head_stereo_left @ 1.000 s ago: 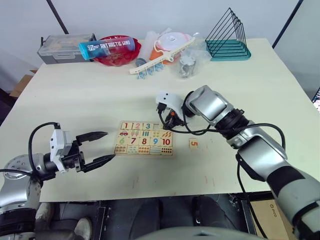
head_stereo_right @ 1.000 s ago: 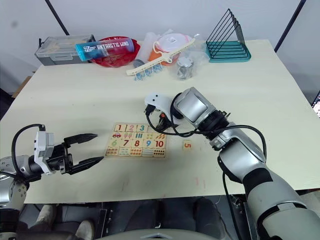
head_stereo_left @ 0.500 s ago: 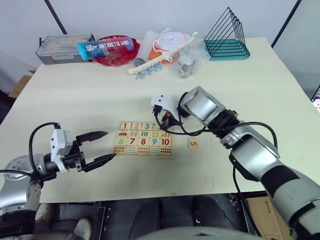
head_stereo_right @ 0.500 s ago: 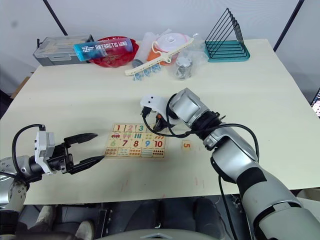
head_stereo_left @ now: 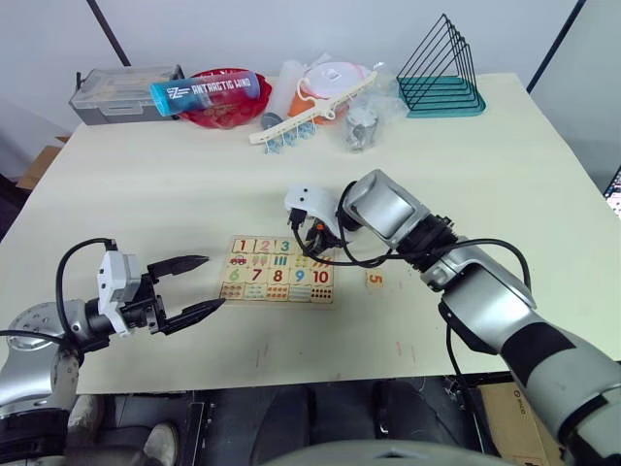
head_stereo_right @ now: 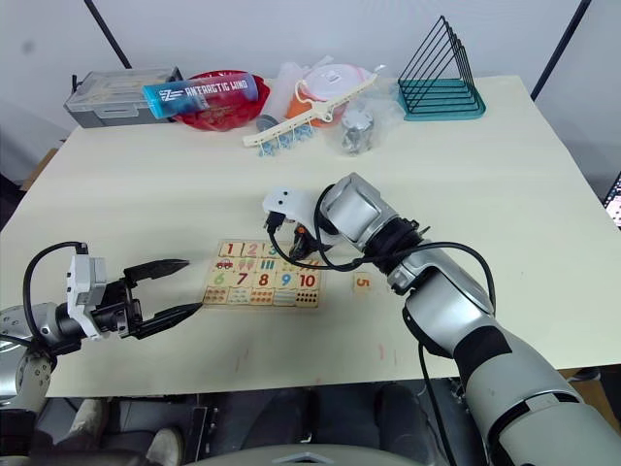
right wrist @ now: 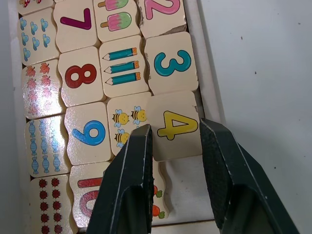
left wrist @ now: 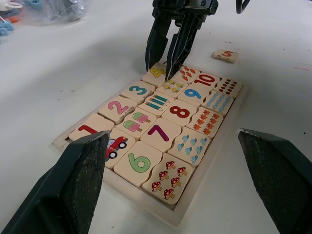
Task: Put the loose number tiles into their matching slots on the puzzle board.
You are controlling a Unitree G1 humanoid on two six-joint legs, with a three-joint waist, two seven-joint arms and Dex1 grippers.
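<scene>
The puzzle board (head_stereo_left: 279, 269) lies flat mid-table, with tiles 1, 2 and 3 seated in its top row. My right gripper (right wrist: 175, 126) reaches down over that row and is shut on the yellow 4 tile (right wrist: 174, 127). That tile sits slightly askew, overlapping the bee picture tile (right wrist: 126, 124). The end slot (right wrist: 183, 183) beside it is a bare recess. The loose 5 tile (head_stereo_left: 375, 279) lies on the table just right of the board. My left gripper (head_stereo_left: 214, 282) hovers open to the left of the board, holding nothing.
Along the far edge stand a grey box (head_stereo_left: 121, 92), a red bowl with a blue bottle (head_stereo_left: 206, 90), an orange and white container (head_stereo_left: 330, 83), a strip of clothes pegs (head_stereo_left: 291, 121) and a teal wire rack (head_stereo_left: 441, 73).
My right gripper has shifted a little to the left along the board's top row. The left arm has stayed where it was.
</scene>
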